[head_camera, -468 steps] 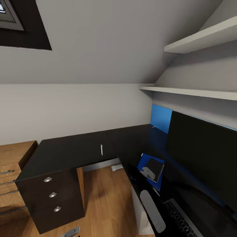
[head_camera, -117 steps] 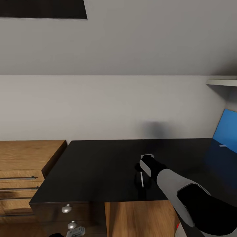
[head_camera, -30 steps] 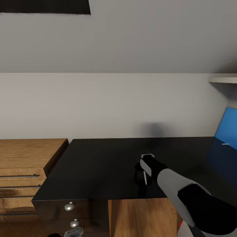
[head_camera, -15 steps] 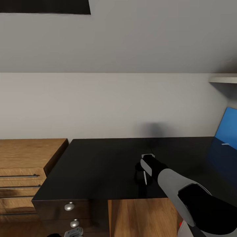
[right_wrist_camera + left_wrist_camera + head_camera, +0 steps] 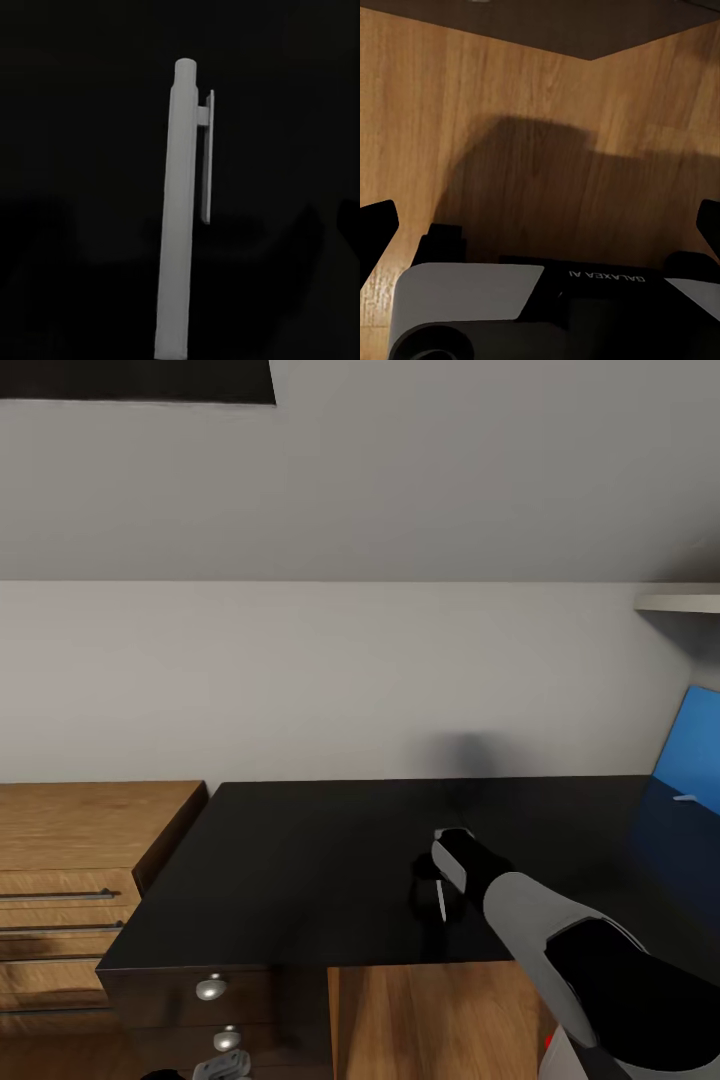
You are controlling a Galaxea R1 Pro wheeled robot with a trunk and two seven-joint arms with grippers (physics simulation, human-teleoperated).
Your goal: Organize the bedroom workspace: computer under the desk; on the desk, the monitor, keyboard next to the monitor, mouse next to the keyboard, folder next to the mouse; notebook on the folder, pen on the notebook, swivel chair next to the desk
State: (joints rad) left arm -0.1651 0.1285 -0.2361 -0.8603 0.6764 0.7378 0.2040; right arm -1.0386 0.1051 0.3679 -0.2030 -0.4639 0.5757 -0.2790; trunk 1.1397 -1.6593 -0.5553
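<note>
Right wrist view shows the slim white pen lying on the black bench beneath the right hand, grip undeterminable; light, stiff, slippery, best pinched mid-barrel.

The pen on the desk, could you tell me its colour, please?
White, clearest in the right wrist view: pen.

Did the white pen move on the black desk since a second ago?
No. The pen lies at the same spot near the desk front edge; the right gripper sits over it.
</note>
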